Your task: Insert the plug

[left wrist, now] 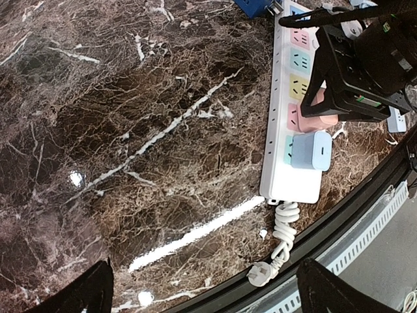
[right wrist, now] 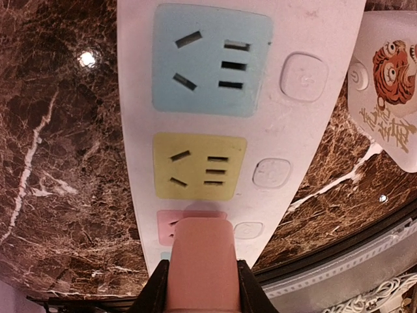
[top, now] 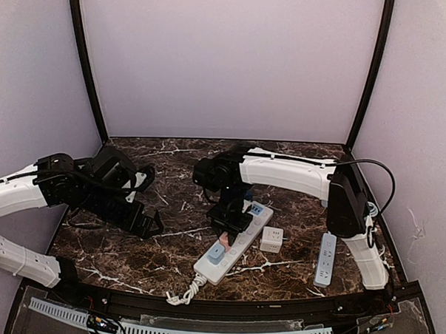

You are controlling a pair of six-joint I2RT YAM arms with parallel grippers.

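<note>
Right end effector (right wrist: 203,290) gripping pink plug (right wrist: 199,257) — at pink socket (right wrist: 168,224), power strip (right wrist: 309,140)

Dark marble-look tabletop (left wrist: 98,98) gleaming glossy, throwing back bright glare. White power strip (right wrist: 306,140) looking smooth plastic, satin sheen. Pink plug (right wrist: 202,264) showing matt plastic.

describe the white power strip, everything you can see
The power strip is a long white bar, plastic-looking, lying flat and diagonal on the marble table. Its sockets have coloured faces, blue, yellow and pink among them, each with a small button beside it. A light blue adapter sits plugged in near the end where its coiled white cord leaves. The right gripper holds a pink plug at the pink socket; how deep is unclear.
</note>
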